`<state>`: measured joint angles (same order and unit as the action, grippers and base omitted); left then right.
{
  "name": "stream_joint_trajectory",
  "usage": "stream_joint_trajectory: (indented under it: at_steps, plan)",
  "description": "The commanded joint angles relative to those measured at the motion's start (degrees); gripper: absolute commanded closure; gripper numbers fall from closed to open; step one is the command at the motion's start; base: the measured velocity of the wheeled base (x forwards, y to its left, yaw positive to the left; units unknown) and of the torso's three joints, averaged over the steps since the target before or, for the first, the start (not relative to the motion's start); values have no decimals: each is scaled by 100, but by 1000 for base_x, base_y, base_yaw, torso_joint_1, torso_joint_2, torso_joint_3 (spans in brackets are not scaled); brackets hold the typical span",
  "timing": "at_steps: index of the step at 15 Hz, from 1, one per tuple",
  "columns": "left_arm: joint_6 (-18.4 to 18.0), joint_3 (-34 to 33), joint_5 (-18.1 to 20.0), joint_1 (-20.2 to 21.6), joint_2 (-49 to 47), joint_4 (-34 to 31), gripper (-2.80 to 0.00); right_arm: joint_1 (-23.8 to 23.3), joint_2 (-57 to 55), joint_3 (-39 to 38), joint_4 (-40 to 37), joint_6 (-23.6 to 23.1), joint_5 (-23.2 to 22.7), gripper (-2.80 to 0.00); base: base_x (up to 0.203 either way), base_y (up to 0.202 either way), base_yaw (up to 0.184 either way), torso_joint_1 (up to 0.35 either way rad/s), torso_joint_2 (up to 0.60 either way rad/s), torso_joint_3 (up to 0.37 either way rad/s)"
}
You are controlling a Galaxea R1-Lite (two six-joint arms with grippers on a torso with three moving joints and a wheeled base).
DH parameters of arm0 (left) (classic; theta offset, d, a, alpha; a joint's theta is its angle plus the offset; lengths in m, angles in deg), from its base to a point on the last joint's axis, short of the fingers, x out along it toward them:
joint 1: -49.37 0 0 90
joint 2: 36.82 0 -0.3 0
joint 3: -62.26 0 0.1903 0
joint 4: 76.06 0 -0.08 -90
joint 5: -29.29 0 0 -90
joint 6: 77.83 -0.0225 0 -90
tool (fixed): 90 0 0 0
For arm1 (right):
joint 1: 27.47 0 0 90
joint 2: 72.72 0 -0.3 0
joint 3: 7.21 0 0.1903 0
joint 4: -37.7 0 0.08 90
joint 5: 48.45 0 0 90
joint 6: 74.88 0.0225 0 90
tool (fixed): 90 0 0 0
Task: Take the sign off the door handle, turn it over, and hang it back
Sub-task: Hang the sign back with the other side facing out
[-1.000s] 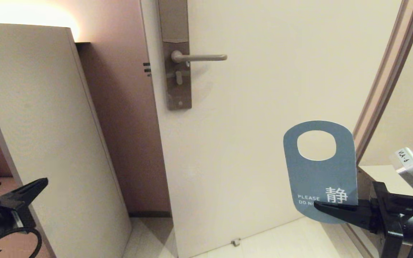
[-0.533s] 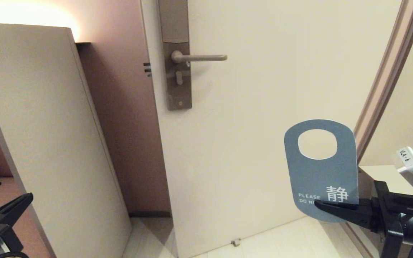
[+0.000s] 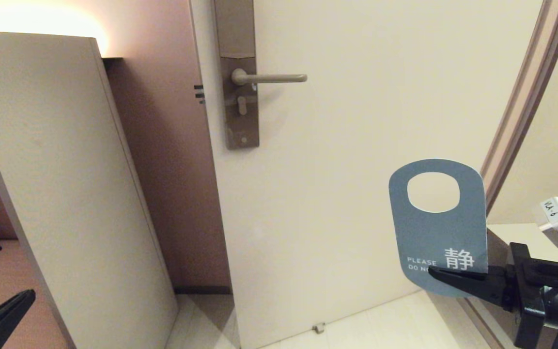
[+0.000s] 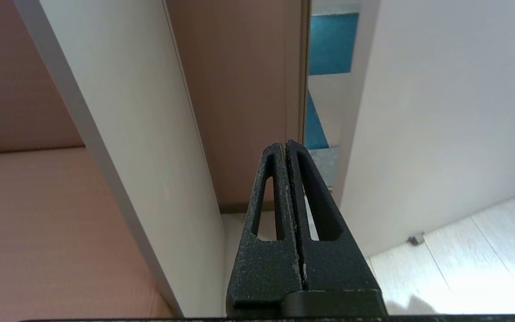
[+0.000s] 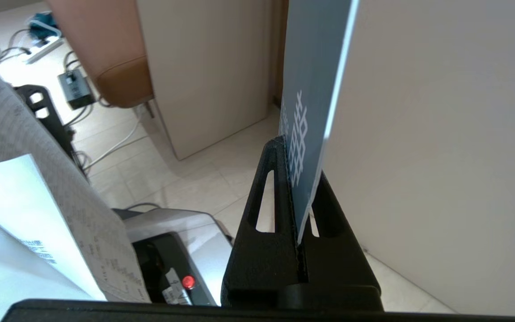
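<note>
The sign (image 3: 438, 237) is off the door handle, upright, its teal-blue face with white "PLEASE DO NO..." lettering toward me and its oval hole on top. My right gripper (image 3: 434, 275) is shut on the sign's lower edge at the lower right, well below and right of the door handle (image 3: 269, 77). The handle is a bare horizontal metal lever on a tall grey-brown plate (image 3: 241, 111). In the right wrist view the sign (image 5: 311, 98) stands edge-on between the shut right gripper (image 5: 294, 152). My left gripper (image 3: 22, 298) is shut and empty at the bottom left; it also shows in the left wrist view (image 4: 287, 144).
The cream door (image 3: 380, 97) stands ajar, with its frame (image 3: 521, 106) on the right. A tall beige panel (image 3: 66, 169) stands at the left. A small door stop (image 3: 318, 327) sits on the pale floor. Cables and equipment (image 5: 74, 89) lie on the floor.
My left gripper has dropped down and to the left, nearly out of the head view. My right gripper has shifted the sign slightly up and to the right.
</note>
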<state>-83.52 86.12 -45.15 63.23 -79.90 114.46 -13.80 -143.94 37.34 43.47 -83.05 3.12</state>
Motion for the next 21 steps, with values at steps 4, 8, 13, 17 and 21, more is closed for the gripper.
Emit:
stream_joint_trajectory:
  at_steps: [4,8,13,17,21]
  plan:
    - [-47,17,8,1,776,-568,0,-341,212,-180,17,-9,-25,0,0,0,0,0,0,0]
    - [-46,-31,-81,-317,1027,-769,0,-493,455,-509,13,-9,-25,0,0,0,0,0,0,0]
    - [-39,-40,-1147,-1230,1181,-1336,0,-865,416,-484,13,-53,-25,0,0,0,0,0,0,0]
    - [131,-41,-1206,-1358,1670,-1840,0,-980,318,-311,22,-61,-25,0,0,0,0,0,0,0]
    - [115,-34,-1099,-1395,2968,-2650,0,-1052,161,-25,15,-88,-25,0,0,0,0,0,0,0]
